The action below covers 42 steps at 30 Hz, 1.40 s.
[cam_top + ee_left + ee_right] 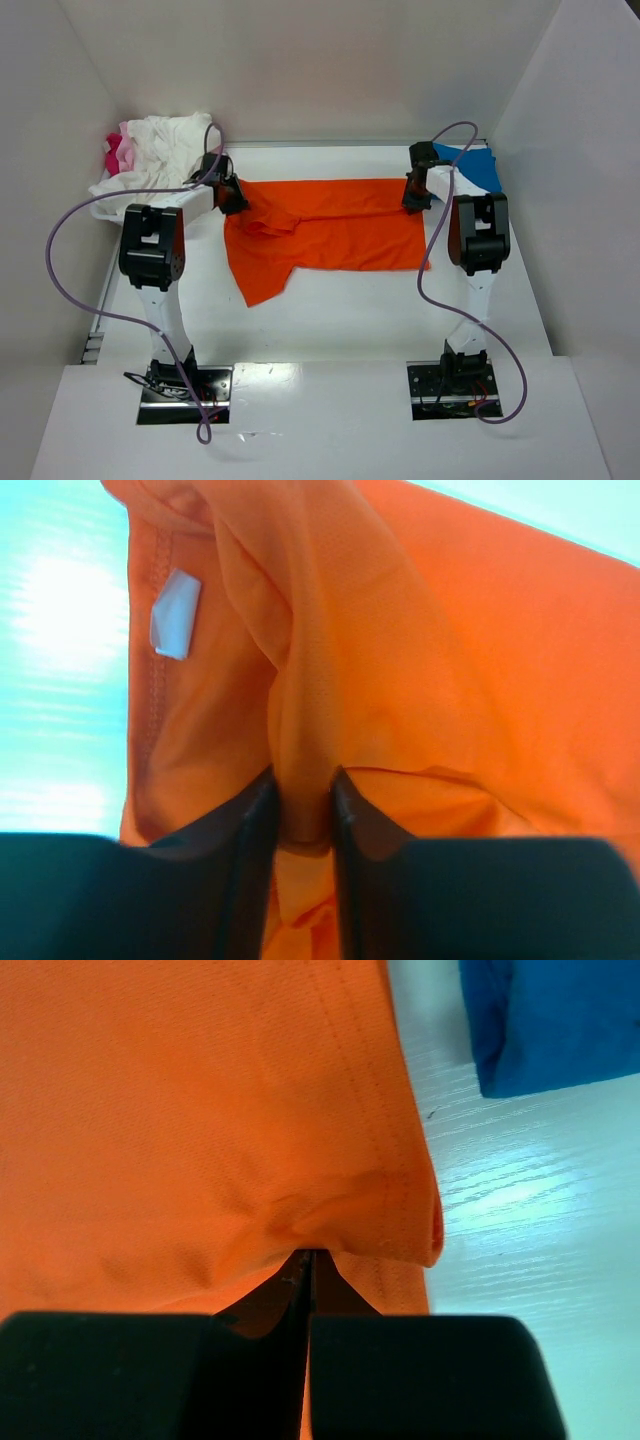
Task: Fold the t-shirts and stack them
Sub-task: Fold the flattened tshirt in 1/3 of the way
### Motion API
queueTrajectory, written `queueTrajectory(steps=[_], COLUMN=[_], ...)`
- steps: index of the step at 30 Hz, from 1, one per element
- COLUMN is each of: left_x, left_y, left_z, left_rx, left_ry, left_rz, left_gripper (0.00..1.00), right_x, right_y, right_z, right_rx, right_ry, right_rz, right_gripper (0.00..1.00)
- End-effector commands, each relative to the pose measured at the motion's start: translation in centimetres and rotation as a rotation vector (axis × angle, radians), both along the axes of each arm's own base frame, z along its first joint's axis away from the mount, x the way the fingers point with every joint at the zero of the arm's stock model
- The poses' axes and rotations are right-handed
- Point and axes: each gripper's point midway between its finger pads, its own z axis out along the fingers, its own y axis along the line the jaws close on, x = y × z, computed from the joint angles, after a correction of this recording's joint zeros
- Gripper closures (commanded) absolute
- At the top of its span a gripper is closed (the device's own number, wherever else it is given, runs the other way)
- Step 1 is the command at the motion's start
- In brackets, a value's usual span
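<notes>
The orange shirt (330, 225) lay spread across the middle of the tabletop (350, 320), collar end to the left, rumpled there and with one flap trailing toward the near edge. The left pincer (303, 792) was clenched on a raised ridge of orange cloth near the collar, the fabric pressed between both fingers. The right pincer (308, 1260) was clamped tight on the hem at the shirt's opposite end. With the far side turned over in a straight strip and its edge held at both ends, this looked like a lengthwise fold, already laid.

The blue shirt (478, 165) sat at the far right corner, just beyond the right arm. Its edges looked straight and compact, so it was probably already folded. A white shirt (165, 148) and a pink shirt (116, 152) were heaped loosely at the far left, unfolded. By that reckoning, about one shirt was done, one was in hand, and two were waiting, with the stacking yet to come.
</notes>
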Motion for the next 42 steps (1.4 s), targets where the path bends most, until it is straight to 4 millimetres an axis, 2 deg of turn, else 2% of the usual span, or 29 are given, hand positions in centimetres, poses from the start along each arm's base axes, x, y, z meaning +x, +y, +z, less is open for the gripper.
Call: queueTrajectory(steps=[1,7,15,19,20,22,23,24,25,29,30,32,33,35,36,37,39,41,42], left_x=[2.0,1.9,1.4,1.2,1.1,1.3,1.2,1.6,1.6,1.3,1.0,0.8,0.4,-0.3,-0.9,-1.5,-2.6,-3.4,-4.3], left_y=[1.5,3.3,4.4,5.1,5.1,4.7,3.9,3.5,3.1,1.0,0.6,-0.1,-0.8,-1.5,-1.5,-2.0,-2.6,-3.1,-3.1], left_z=[1.7,2.7,2.4,2.0,1.9,2.2,2.3,3.2,3.7,5.4,5.3,6.6,7.4,7.7,7.0,7.5,7.2,7.5,7.0], left_rx=[0.01,0.045,0.075,0.113,0.113,0.101,0.068,0.053,0.04,-0.039,-0.055,-0.077,-0.107,-0.112,-0.114,-0.108,-0.102,-0.109,-0.111], left_ry=[-0.074,-0.087,-0.057,-0.039,-0.031,-0.039,-0.04,-0.069,-0.095,-0.13,-0.121,-0.148,-0.155,-0.156,-0.128,-0.138,-0.115,-0.115,-0.099], left_rz=[0.043,0.102,0.112,0.128,0.127,0.106,0.077,0.053,0.031,-0.077,-0.092,-0.139,-0.167,-0.211,-0.211,-0.23,-0.251,-0.267,-0.267], left_gripper=[0.73,0.79,0.79,0.78,0.73,0.56,0.51,0.45,0.34,0.18,0.17,0.15,0.15,0.15,0.15,0.15,0.15,0.15,0.15], right_x=[0.0,0.3,-0.3,0.0,0.0,-0.3,-0.3,-0.2,-0.2,-0.1,0.0,0.1,0.2,0.6,0.7,0.8,1.0,0.8,0.7], right_y=[-1.3,-1.3,-1.6,-1.6,-1.6,-1.6,-1.6,-1.6,-1.6,-1.8,-1.8,-1.8,-1.8,-1.6,-1.5,-1.5,-1.7,-1.9,-2.3], right_z=[-1.4,-1.3,-1.9,-1.4,-1.4,-1.7,-1.7,-1.3,-1.2,-0.7,-0.3,-0.1,0.4,1.6,2.1,2.5,3.7,4.3,4.0], right_rx=[-0.033,-0.032,-0.05,-0.049,-0.049,-0.049,-0.049,-0.049,-0.049,-0.056,-0.055,-0.055,-0.055,-0.043,-0.042,-0.041,-0.047,-0.054,-0.055], right_ry=[0.02,0.01,0.028,0.009,0.009,0.018,0.018,0.009,0.009,-0.002,-0.011,-0.011,-0.021,-0.051,-0.06,-0.07,-0.096,-0.106,-0.105], right_rz=[-0.021,-0.021,-0.028,-0.029,-0.029,-0.028,-0.029,-0.029,-0.029,-0.033,-0.033,-0.033,-0.033,-0.03,-0.03,-0.03,-0.035,-0.039,-0.048], right_gripper=[1.0,1.0,1.0,1.0,1.0,1.0,1.0,1.0,1.0,1.0,1.0,0.97,0.95,0.94,0.92,0.9,0.84,0.81,0.81])
